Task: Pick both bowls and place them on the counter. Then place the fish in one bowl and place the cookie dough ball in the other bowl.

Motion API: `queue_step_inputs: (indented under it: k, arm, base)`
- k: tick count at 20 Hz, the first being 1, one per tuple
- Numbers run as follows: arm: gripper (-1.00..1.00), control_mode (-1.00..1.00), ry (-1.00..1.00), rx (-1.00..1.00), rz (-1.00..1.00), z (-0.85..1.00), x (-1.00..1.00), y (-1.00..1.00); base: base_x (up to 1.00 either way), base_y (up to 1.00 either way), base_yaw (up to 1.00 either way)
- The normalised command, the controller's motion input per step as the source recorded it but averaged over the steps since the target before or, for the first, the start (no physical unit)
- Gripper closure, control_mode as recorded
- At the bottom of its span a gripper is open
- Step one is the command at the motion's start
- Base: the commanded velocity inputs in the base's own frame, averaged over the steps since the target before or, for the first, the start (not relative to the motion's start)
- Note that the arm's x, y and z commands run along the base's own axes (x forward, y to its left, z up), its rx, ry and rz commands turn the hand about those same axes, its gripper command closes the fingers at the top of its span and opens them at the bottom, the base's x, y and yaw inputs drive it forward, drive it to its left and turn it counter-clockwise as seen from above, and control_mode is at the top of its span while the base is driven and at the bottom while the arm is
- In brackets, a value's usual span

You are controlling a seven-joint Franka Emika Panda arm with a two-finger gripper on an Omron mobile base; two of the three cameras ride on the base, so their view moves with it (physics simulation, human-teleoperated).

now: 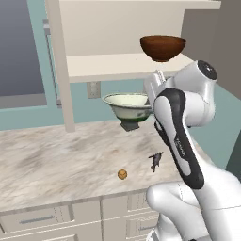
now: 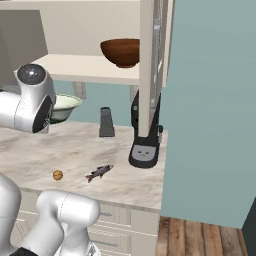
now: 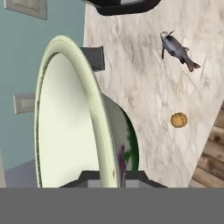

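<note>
Marbled counter (image 1: 56,155) below; claw (image 3: 111,175) clamped on cream-white bowl (image 1: 128,104) rim, held aloft.

teal walls (image 2: 210,100), cream shelf unit (image 1: 108,63), window (image 1: 21,47), wood floor (image 2: 200,237)

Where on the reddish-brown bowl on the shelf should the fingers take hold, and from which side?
Grip the reddish-brown bowl by its thin rim, probably the edge facing the robot, one finger inside and one outside. It stands upright on the shelf board; its wide round body looks too broad to span.
</note>
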Motion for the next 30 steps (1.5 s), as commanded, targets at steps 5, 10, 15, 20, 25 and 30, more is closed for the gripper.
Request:
queue_step_inputs:
  k: [5,10,15,20,25,30]
  arm:
    - [1.0,-1.0,0.14,0.0,0.0,-0.59,0.38,0.05]
    - [1.0,-1.0,0.07,0.0,0.0,-0.59,0.48,0.05]
    - [1.0,-1.0,0.0,-0.08,0.0,-0.58,0.42,0.1]
    - [1.0,-1.0,0.0,-0.03,-0.01,-0.54,0.32,0.0]
    - [1.0,-1.0,0.0,0.0,0.0,-0.52,0.33,0.0]
    - [1.0,-1.0,0.0,-0.01,0.0,-0.56,0.08,0.0]
  base:
    - [0.0,0.0,0.0]
    - [0.0,0.0,0.0]
    - [0.0,0.0,0.0]
    - [0.0,0.0,0.0]
    - [0.0,0.0,0.0]
    - [0.0,0.0,0.0]
